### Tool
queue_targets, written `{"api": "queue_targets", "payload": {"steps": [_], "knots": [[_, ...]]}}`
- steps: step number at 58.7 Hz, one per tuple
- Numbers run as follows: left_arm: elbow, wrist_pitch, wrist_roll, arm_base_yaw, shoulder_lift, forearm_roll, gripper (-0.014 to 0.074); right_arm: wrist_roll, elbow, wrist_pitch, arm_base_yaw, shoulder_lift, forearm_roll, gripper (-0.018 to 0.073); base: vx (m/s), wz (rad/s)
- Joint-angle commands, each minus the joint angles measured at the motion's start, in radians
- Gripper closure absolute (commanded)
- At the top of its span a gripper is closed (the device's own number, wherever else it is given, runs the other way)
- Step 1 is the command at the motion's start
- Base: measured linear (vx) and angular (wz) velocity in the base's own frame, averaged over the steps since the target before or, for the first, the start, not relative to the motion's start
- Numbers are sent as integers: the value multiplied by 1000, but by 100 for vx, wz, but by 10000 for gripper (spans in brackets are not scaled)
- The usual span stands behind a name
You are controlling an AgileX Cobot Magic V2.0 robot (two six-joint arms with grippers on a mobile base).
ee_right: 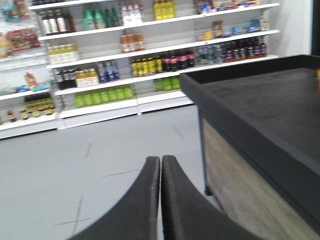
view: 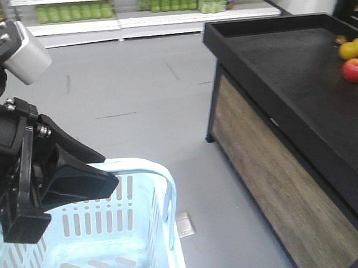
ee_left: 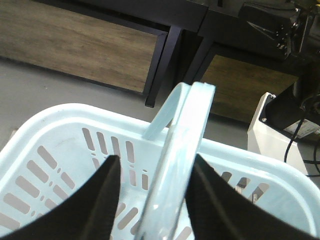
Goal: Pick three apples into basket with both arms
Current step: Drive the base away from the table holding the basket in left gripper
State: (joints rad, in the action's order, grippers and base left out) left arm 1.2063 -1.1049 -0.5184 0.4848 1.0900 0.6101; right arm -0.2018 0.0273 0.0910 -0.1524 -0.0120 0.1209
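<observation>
My left claw (ee_left: 155,200) pinches the basket (ee_left: 45,130) handle (ee_left: 185,130); my right claw (ee_right: 161,200) is pressed together, holding nothing. Fruit (view: 355,58) sits at two o'clock on the table (view: 287,79).

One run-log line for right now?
left gripper: shut on basket handle | right gripper: shut, empty | basket: no apples seen | fruit: on black counter

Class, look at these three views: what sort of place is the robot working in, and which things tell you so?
Most likely a supermarket or a mock-up of one. Long shelves hold rows of bottles and jars, a dark display counter carries loose fruit, and the left gripper holds a shopping basket by its handle.
</observation>
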Motion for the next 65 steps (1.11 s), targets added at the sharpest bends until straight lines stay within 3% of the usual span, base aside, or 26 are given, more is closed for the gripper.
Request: {"api": "queue_targets", "payload": {"steps": [1,65], "knots": [[23,57,10,7,-21,57,602,5,14,-74,5,-12,6,567,-12,48],[23,57,10,7,-21,57,602,5,14,-74,5,-12,6,567,-4,33]]}}
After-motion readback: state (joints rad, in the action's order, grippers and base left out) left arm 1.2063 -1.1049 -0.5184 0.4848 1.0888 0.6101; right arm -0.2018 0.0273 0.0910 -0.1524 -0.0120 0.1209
